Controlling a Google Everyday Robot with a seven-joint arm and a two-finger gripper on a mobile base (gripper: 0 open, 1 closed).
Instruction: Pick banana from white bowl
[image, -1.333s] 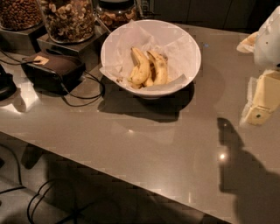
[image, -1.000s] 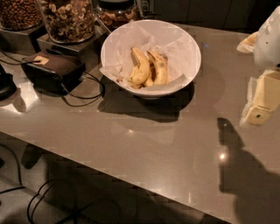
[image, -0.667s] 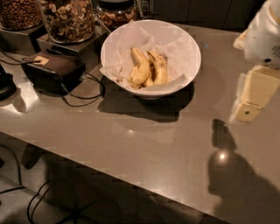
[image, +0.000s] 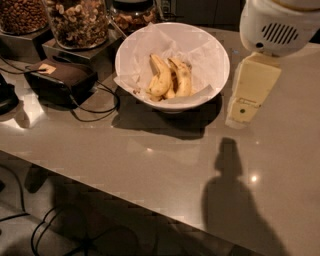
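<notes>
The white bowl (image: 131, 56) stands at the back middle of the grey table, lined with crumpled white paper. Bananas lie in its middle. The brown-mottled banana (image: 183, 77) lies on the right of the bunch, curved, its dark tip pointing to the far side. A plainer yellow banana (image: 160, 79) lies against its left side. My gripper (image: 240, 116) hangs from the white arm at the upper right. It is just right of the bowl's rim, above the table, and apart from the bananas.
Glass jars of nuts (image: 80, 21) stand on dark stands at the back left. A black box (image: 60, 80) with looping cables lies left of the bowl. The table's front edge (image: 115, 192) runs diagonally, with cables on the floor below it.
My gripper has moved left, from the right edge of the view to just beside the bowl's right rim. Its shadow on the table moved left too. The bowl and bananas have not moved.
</notes>
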